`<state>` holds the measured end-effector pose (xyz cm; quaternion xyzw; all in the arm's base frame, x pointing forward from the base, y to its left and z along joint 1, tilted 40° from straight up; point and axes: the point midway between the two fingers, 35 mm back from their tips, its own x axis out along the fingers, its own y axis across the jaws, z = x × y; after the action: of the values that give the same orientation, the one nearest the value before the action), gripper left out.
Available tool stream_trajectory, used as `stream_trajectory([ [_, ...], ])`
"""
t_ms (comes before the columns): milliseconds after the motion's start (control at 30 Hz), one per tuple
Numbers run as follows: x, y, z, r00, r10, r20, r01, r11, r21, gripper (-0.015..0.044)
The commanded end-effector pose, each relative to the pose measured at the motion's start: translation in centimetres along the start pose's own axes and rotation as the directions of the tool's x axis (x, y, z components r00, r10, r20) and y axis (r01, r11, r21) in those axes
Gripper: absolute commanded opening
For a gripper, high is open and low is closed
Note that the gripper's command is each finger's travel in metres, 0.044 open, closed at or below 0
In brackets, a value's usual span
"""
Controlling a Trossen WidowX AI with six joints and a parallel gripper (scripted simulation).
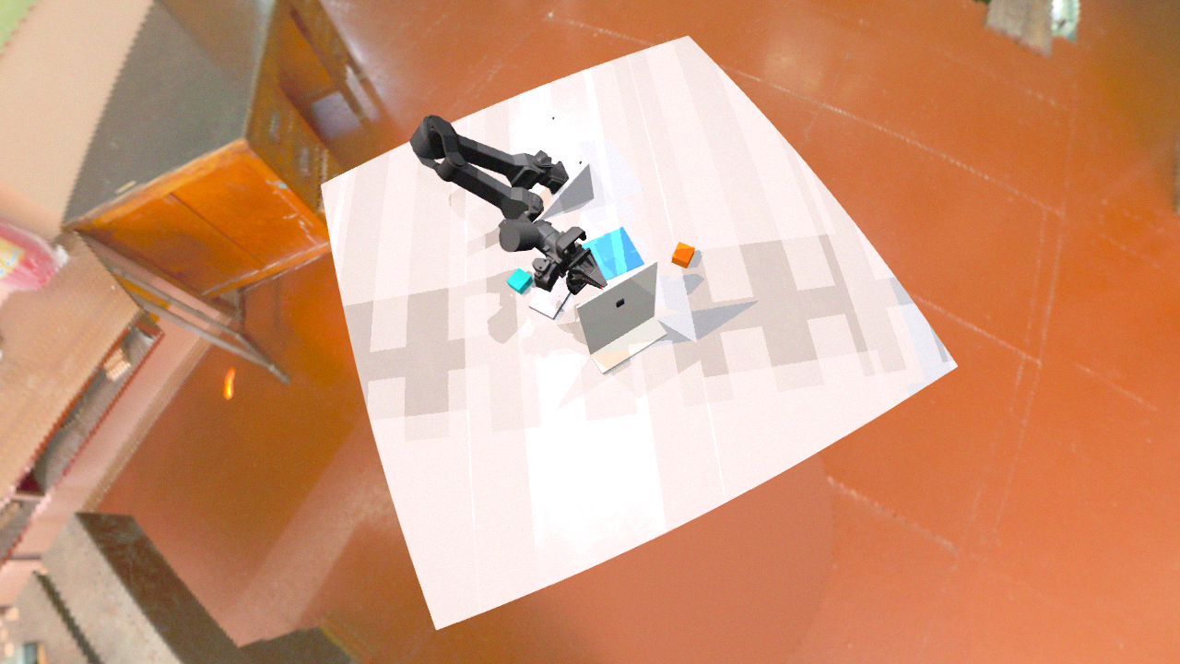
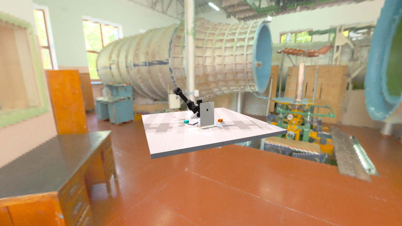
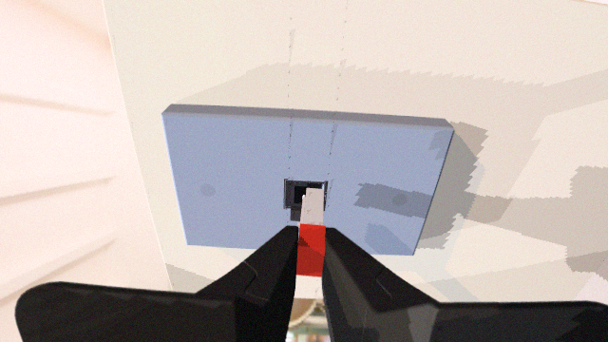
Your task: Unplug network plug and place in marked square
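Note:
My gripper [image 1: 605, 285] [image 3: 309, 238] is shut on the plug [image 3: 311, 249], a small block with a red section and a pale front end, in front of the upright panel [image 1: 600, 324] [image 2: 206, 119] [image 3: 214, 76]. In the wrist view the pale front end stands before the right part of the dark socket opening [image 3: 297, 192], in the blue-grey faceplate [image 3: 228, 152]. It looks drawn out, though the exact gap is hard to judge. The plug's tab is not clear. The blue marked square [image 1: 622, 247] lies on the table beside the gripper, partly hidden by it.
A teal block [image 1: 519, 280] [image 2: 186, 121] and a flat pale slab [image 1: 546, 307] [image 2: 192, 123] lie beside the gripper. An orange block [image 1: 683, 254] [image 2: 220, 120] lies beyond the blue square. A slanted grey-white board [image 1: 574, 193] stands near the arm's base.

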<state>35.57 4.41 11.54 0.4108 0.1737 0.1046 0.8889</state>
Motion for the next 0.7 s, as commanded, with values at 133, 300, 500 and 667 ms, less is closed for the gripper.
stream_trajectory([
  [133,-0.48,-0.15,-0.2,1.0,-0.004,-0.006,0.004,1.0,-0.001,0.0],
  [300,-0.7,-0.15,-0.19,1.0,-0.004,-0.006,0.004,1.0,-0.001,0.0],
  [500,-0.96,-0.15,-0.17,1.0,-0.004,-0.006,0.004,1.0,-0.001,0.0],
  [667,-1.17,-0.15,-0.16,1.0,-0.004,-0.006,0.004,1.0,-0.001,0.0],
])
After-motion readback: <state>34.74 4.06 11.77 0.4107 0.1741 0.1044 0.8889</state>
